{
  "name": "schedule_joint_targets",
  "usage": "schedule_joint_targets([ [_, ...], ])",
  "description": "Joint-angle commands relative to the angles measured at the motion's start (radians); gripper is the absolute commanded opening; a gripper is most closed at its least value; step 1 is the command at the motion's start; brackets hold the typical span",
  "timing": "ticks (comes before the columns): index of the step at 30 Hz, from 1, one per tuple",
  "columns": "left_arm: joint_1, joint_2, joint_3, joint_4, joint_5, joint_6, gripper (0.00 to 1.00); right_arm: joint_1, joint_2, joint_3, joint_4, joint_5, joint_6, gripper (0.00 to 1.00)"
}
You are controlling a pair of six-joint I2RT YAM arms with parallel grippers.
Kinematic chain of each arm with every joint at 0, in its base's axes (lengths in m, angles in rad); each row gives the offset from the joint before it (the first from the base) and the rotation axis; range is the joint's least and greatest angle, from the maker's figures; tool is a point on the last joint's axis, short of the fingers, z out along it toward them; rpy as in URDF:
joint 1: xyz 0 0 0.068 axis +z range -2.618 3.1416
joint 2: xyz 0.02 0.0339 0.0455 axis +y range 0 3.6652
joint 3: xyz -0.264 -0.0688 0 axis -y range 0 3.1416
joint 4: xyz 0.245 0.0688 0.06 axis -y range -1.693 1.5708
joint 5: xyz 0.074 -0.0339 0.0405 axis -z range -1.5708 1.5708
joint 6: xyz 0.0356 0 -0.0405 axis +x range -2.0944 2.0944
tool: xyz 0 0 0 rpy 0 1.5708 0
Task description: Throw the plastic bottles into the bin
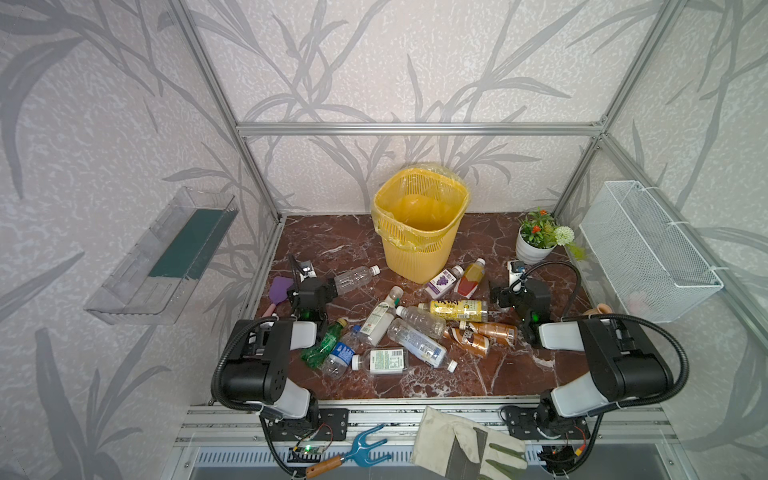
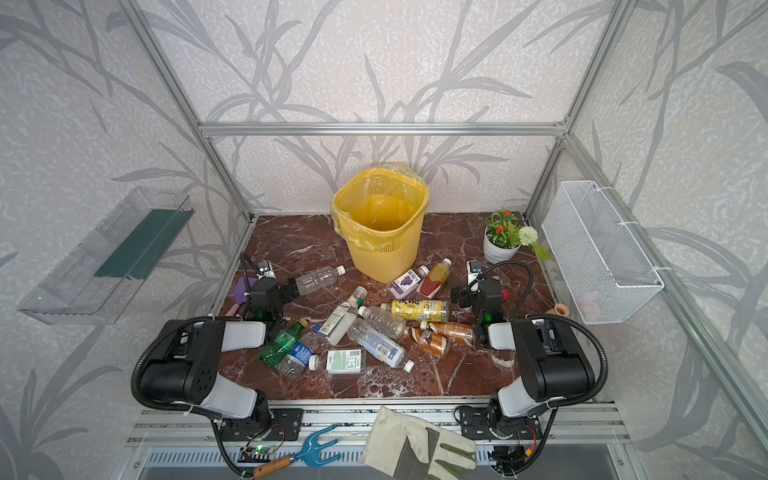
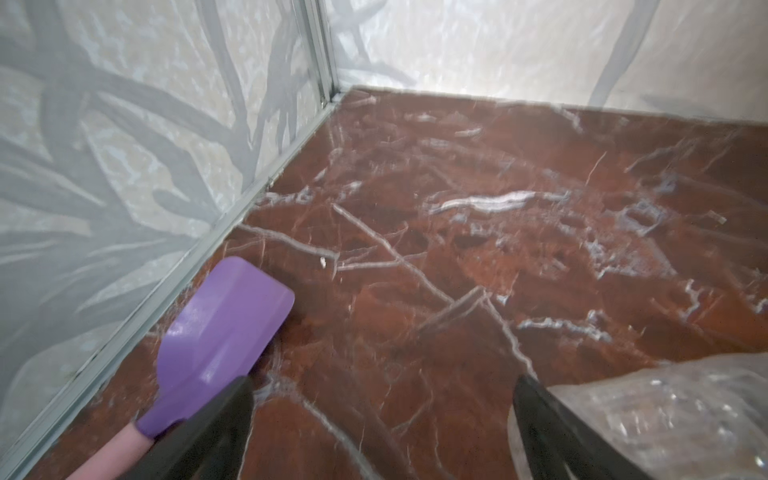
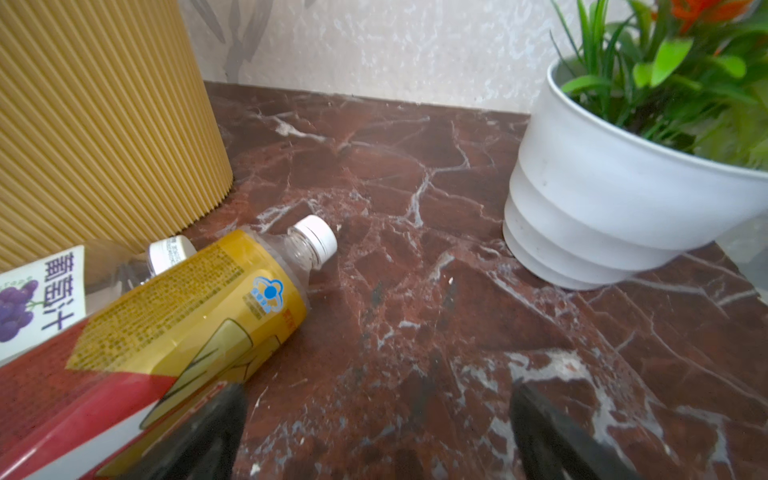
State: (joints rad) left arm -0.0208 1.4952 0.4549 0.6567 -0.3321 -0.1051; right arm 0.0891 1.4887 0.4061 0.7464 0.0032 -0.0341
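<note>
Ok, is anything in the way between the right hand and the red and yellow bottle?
Nothing visible is. The open right hand sits right beside the bottle, with only bare table between its fingers. The bottle lies near the bin.

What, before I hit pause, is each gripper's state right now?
Left gripper: open, holding nothing; clear plastic bottle beside it.
Right gripper: open, holding nothing.

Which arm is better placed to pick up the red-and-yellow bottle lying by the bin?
Right. The open right gripper sits just beside the red-and-yellow bottle, with nothing held. The left gripper, also open, is on the opposite side, next to a clear bottle.
</note>
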Motion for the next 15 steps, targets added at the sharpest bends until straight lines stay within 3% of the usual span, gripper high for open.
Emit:
schedule_joint_targets([
  [1,0.013,-0.118,0.199,-0.401,-0.037,-0.05,0.95,-0.007,-0.153,0.164,-0.387,0.031,0.059,0.99],
  [4,0.01,-0.183,0.289,-0.565,-0.013,-0.117,0.92,-0.008,-0.24,0.279,-0.682,0.046,0.137,0.99],
  [7,0.007,-0.257,0.29,-0.588,0.011,-0.208,0.91,-0.009,-0.293,0.361,-0.912,0.051,0.255,0.98],
  [11,-0.023,-0.31,0.293,-0.594,0.028,-0.23,0.91,-0.027,-0.322,0.399,-1.111,0.073,0.403,0.98],
  [15,-0.062,-0.329,0.303,-0.611,-0.001,-0.227,0.91,-0.111,-0.308,0.375,-1.16,-0.027,0.545,0.98],
])
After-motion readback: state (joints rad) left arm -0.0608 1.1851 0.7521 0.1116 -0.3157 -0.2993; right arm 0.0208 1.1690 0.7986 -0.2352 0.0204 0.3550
